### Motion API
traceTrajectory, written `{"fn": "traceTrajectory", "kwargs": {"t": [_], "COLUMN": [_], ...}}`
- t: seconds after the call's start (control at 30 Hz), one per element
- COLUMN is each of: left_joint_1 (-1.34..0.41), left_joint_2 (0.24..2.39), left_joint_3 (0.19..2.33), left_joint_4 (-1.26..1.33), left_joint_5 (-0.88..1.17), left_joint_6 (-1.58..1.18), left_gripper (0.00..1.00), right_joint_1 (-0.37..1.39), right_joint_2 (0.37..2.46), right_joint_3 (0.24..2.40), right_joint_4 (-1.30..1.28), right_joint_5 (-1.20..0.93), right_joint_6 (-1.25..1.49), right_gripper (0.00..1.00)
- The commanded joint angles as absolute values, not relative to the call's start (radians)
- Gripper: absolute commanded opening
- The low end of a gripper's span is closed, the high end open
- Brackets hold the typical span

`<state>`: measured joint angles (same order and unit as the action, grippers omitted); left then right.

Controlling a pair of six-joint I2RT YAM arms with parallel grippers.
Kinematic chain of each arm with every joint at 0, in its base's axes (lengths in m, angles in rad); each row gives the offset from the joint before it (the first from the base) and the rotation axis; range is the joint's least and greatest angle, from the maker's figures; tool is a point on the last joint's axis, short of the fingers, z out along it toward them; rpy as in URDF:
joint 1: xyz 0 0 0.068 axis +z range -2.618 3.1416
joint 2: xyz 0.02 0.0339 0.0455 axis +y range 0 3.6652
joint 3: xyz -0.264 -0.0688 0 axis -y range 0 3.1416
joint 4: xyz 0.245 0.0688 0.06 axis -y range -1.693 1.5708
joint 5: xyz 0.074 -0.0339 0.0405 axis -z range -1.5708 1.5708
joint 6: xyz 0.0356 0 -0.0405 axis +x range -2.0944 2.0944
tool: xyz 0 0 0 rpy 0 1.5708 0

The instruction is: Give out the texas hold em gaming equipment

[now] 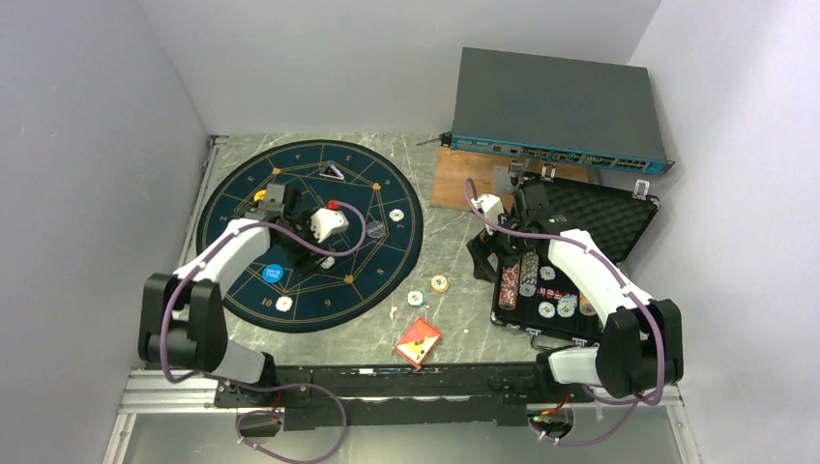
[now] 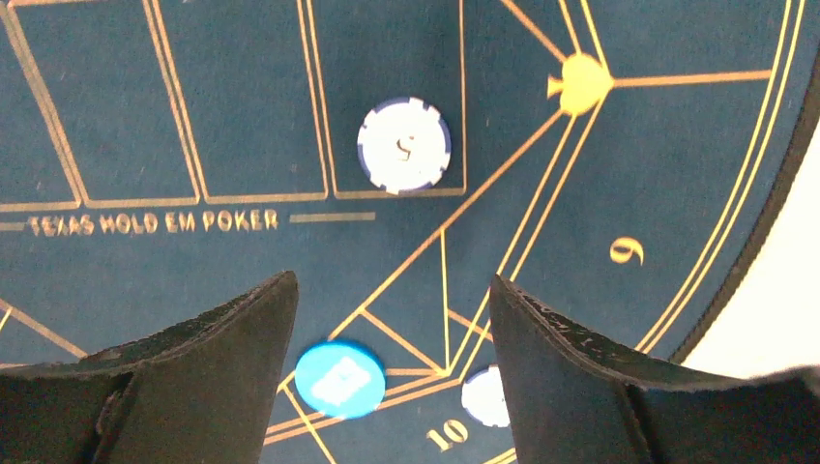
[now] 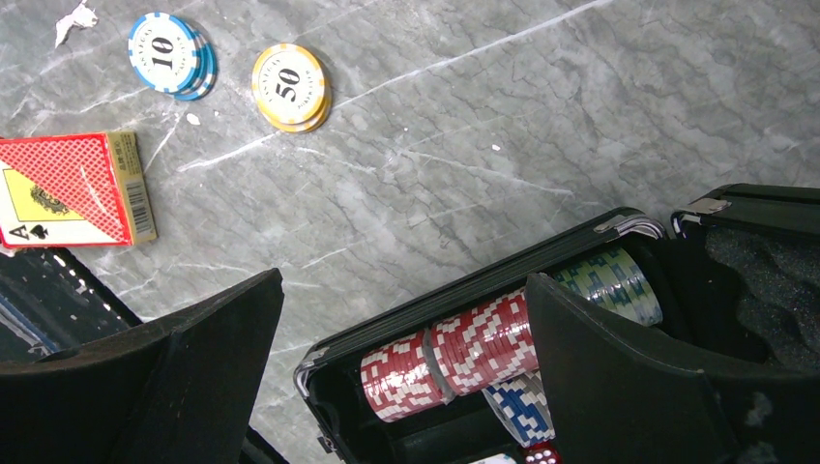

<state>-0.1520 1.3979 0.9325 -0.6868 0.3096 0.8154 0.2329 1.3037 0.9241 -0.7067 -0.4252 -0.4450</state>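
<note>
Poker gear, largest first. Round navy mat (image 1: 387, 261). Black case (image 1: 600, 217), lid up. Left tool (image 2: 392, 282) over the mat, jaws apart, holding nothing. Right tool (image 3: 404, 278) over the case's edge, jaws wide, holding nothing. Red-backed card pack (image 3: 68, 188) flat on the counter (image 3: 483, 126). Blue disc (image 2: 339, 379) on the mat by the 10. Chips: I see red rows (image 3: 454, 348) in the case, a white chip (image 2: 404, 145) on the mat, a blue 10 chip (image 3: 164, 53) and a yellow 50 chip (image 3: 288, 85) near the pack.
</note>
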Motion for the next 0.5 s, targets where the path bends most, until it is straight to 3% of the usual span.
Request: {"fn": "traceTrajectory", "kwargs": {"t": [0.0,0.33,0.47], "left_joint_1": [-0.207,-0.281,-0.281], "left_joint_2": [1.497,1.668,1.721], "left_joint_3": [1.003,1.015,1.036], "left_joint_4": [-0.605,-0.511,-0.520], "left_joint_5": [0.346,0.249,0.241], "left_joint_6": [0.721,0.693,0.700], "left_gripper": [0.78,0.78,0.67], "right_joint_1": [0.238,0.238,0.238], "right_joint_2": [1.309,1.315,1.312], "right_joint_3": [0.930,0.928,0.925], "right_joint_4": [-0.705,-0.708,-0.707], "right_joint_5": [-0.434,-0.443,-0.441], "right_joint_6": [-0.456,-0.458,-0.458], "right_gripper": [1.00,1.00,1.00]}}
